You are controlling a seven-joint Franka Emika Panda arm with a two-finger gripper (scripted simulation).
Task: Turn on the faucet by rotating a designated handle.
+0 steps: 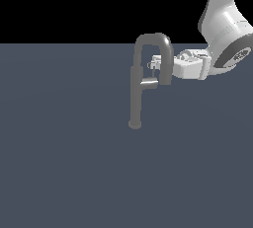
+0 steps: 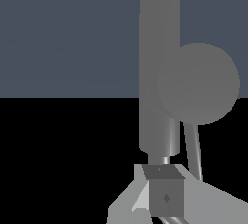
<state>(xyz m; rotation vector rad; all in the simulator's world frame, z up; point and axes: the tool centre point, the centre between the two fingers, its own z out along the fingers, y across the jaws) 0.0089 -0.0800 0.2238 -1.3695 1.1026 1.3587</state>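
The faucet (image 1: pixel 135 94) is dull grey, an upright tube on a round base with an arched spout bending back down. The handle (image 1: pixel 148 82) is a small light lever on a short stub between tube and spout. My gripper (image 1: pixel 154 65) reaches in from the exterior view's right, partly behind the spout, just above the handle. Its fingers look shut with nothing between them. In the wrist view the faucet (image 2: pixel 159 48) stands close ahead with a round grey face beside it. A thin light rod, apparently the handle (image 2: pixel 193 150), runs toward my gripper (image 2: pixel 164 179).
The faucet stands alone on a flat dark blue-grey floor (image 1: pixel 64 163). The white arm (image 1: pixel 225 24) comes down from the exterior view's upper right. Behind the floor everything is black.
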